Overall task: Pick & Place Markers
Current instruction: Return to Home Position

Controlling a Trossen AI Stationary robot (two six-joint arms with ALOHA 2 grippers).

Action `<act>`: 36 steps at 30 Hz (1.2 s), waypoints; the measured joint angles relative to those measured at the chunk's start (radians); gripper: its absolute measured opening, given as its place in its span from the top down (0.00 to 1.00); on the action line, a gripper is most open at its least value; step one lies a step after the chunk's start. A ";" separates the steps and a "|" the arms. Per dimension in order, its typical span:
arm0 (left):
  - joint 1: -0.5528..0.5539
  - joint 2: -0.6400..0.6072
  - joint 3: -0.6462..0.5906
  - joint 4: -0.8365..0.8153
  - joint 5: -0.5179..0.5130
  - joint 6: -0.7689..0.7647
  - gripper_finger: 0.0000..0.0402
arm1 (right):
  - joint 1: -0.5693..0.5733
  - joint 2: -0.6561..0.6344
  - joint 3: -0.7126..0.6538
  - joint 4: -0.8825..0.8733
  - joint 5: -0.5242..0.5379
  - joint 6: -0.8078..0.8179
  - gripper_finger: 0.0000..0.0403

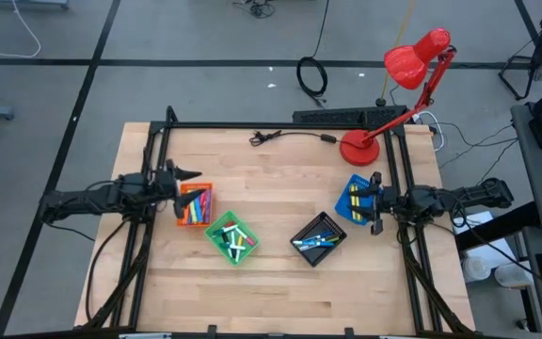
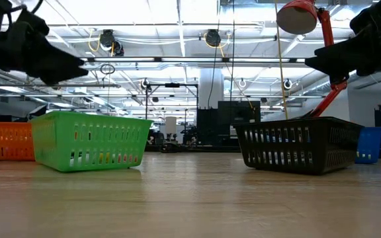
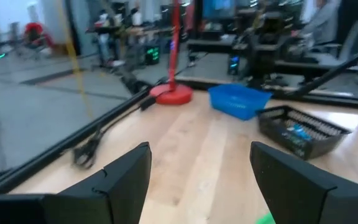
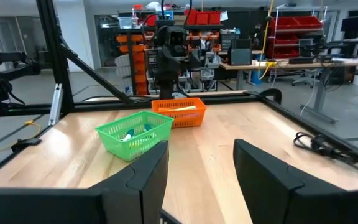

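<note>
The markers lie sorted in four small trays on the wooden table. The orange tray (image 1: 195,204) holds orange and mixed markers (image 1: 197,202). Yellow-green and white ones (image 1: 233,237) fill the green tray (image 1: 216,241). Blue markers (image 1: 318,239) are in the black tray (image 1: 332,227), and yellow-striped ones (image 1: 355,200) in the blue tray (image 1: 344,212). My left gripper (image 1: 194,175) hovers open above the orange tray's far edge. My right gripper (image 1: 375,202) hovers open over the blue tray's right side. Both grippers are empty; the wrist views show their fingers (image 3: 129,177) (image 4: 143,171) apart.
A red desk lamp (image 1: 412,71) stands on its round base (image 1: 358,148) at the far right of the table. A thin black cable (image 1: 290,137) lies along the far edge. A dark frame (image 1: 280,126) borders the table. Bare wood lies at the near side.
</note>
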 joint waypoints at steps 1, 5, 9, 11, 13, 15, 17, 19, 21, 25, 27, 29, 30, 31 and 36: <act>0.000 0.001 0.001 0.014 0.024 0.011 0.32 | 0.000 0.000 0.000 -0.001 -0.005 0.008 0.58; 0.001 -0.002 -0.014 0.016 0.068 0.008 0.32 | 0.000 0.001 0.000 -0.010 -0.092 0.004 0.58; 0.004 0.017 -0.052 0.124 0.111 0.003 0.32 | 0.000 0.000 0.000 -0.009 -0.102 -0.007 0.58; 0.006 0.028 -0.056 0.131 0.135 0.006 0.32 | 0.000 0.000 0.000 -0.009 -0.104 -0.009 0.58; 0.006 0.039 -0.056 0.128 0.150 0.006 0.32 | 0.000 0.000 0.000 -0.014 -0.105 -0.008 0.58; 0.006 0.047 -0.056 0.126 0.153 0.005 0.32 | 0.000 0.000 0.000 -0.014 -0.102 -0.011 0.58; 0.006 0.051 -0.056 0.126 0.150 0.011 0.32 | 0.000 -0.001 0.000 -0.014 -0.090 -0.014 0.58; 0.006 0.052 -0.056 0.128 0.145 0.011 0.32 | 0.000 -0.002 0.000 -0.005 -0.064 -0.010 0.58; 0.006 0.052 -0.056 0.130 0.144 0.011 0.32 | -0.001 -0.001 0.000 0.004 -0.047 -0.010 0.58; 0.006 0.052 -0.056 0.125 0.142 0.011 0.32 | 0.000 -0.001 0.000 0.013 -0.045 -0.034 0.58; 0.006 0.052 -0.056 0.125 0.142 0.010 0.32 | 0.000 -0.001 0.000 0.013 -0.045 -0.038 0.58; 0.006 0.052 -0.056 0.126 0.141 0.006 0.32 | 0.000 -0.001 0.000 0.013 -0.045 -0.044 0.58; 0.006 0.052 -0.056 0.129 0.141 0.007 0.32 | 0.000 -0.001 0.000 0.013 -0.047 -0.045 0.58; 0.006 0.052 -0.057 0.134 0.141 0.008 0.32 | 0.000 -0.001 0.000 0.012 -0.049 -0.045 0.58; 0.006 0.052 -0.059 0.151 0.137 0.008 0.32 | 0.000 -0.001 0.000 0.031 -0.048 -0.048 0.58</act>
